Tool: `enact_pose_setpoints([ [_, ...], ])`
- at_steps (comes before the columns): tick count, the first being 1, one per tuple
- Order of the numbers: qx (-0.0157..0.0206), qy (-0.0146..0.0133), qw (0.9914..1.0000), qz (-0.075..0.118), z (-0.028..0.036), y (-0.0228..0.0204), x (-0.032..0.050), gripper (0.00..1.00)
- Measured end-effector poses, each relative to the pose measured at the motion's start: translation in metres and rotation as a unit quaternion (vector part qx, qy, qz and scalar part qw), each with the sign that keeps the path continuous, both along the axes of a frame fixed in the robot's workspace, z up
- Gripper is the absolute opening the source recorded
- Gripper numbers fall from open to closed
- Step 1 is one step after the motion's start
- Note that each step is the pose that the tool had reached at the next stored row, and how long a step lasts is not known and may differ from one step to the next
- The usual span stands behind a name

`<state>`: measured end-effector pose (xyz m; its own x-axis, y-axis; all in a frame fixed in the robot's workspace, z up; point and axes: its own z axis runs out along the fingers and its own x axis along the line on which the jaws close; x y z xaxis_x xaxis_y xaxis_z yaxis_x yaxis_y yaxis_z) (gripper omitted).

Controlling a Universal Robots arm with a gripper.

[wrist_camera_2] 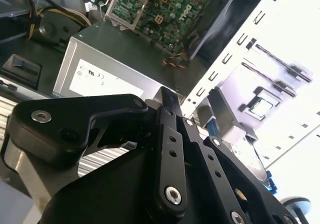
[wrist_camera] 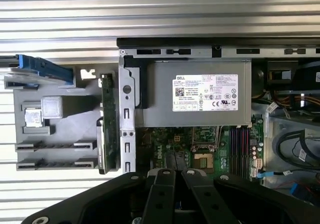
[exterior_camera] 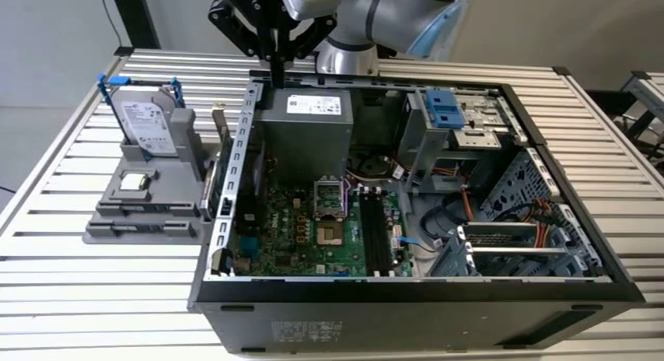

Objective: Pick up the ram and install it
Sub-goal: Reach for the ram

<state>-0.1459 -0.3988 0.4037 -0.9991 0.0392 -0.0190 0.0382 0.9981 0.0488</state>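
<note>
Gripper (exterior_camera: 278,64) hangs over the case's (exterior_camera: 415,292) rear edge, jaws clenched, empty. The ram (wrist_camera: 105,124) stands on edge in a grey holder (wrist_camera: 60,130) just outside the case, long axis at right angles to its side wall, toward the exterior view's left of the jaws.

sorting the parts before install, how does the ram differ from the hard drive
The ram is a thin green stick; the hard drive is a broad silver box with blue tabs. The ram stands on its long edge; the hard drive stands upright. Both sit in the grey holder outside the case.
</note>
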Motion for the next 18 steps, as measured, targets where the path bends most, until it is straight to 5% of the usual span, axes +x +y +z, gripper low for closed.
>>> enact_pose_setpoints([
  [18,0.0,0.0,0.99995,0.01,0.0,0.0,-0.0354,0.0],
])
